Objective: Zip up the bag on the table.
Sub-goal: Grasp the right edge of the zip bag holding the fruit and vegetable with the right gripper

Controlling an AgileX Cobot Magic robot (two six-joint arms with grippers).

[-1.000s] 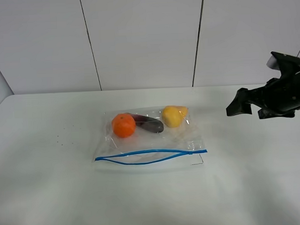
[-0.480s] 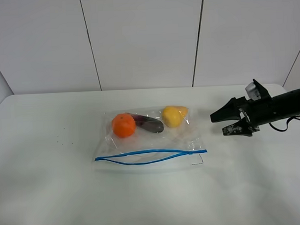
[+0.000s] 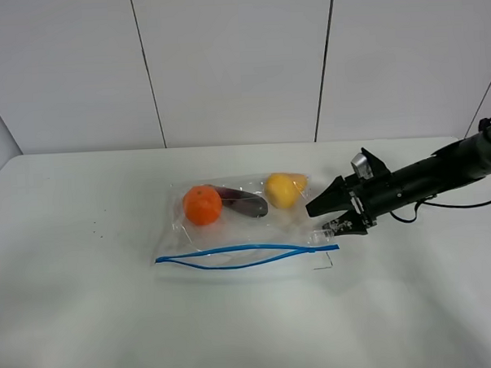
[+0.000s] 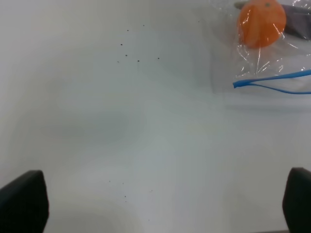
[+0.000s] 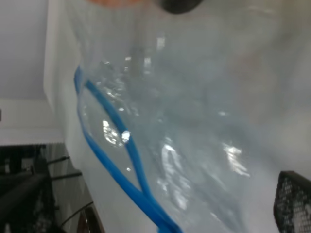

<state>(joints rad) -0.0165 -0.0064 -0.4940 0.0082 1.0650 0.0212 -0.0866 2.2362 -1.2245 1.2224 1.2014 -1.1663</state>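
The clear bag (image 3: 247,229) lies flat mid-table (image 3: 88,321) with an orange (image 3: 202,205), a dark purple fruit (image 3: 245,203) and a yellow fruit (image 3: 283,190) inside. Its blue zip strip (image 3: 247,256) runs along the near edge, and its two lines bow apart. My right gripper (image 3: 320,220) is open at the bag's right edge, just above the zip's right end. In the right wrist view the bag's clear plastic fills the frame close up, with one fingertip (image 5: 292,204) at the corner. My left gripper (image 4: 160,201) is open over bare table, far from the bag (image 4: 265,53).
White wall panels (image 3: 232,62) stand behind the table. A few tiny dark specks (image 3: 101,233) lie left of the bag, also in the left wrist view (image 4: 137,53). The right arm (image 3: 440,171) stretches in from the right edge.
My right arm has swung from the far right and come down leftward to the bag's right edge. The bag has not moved.
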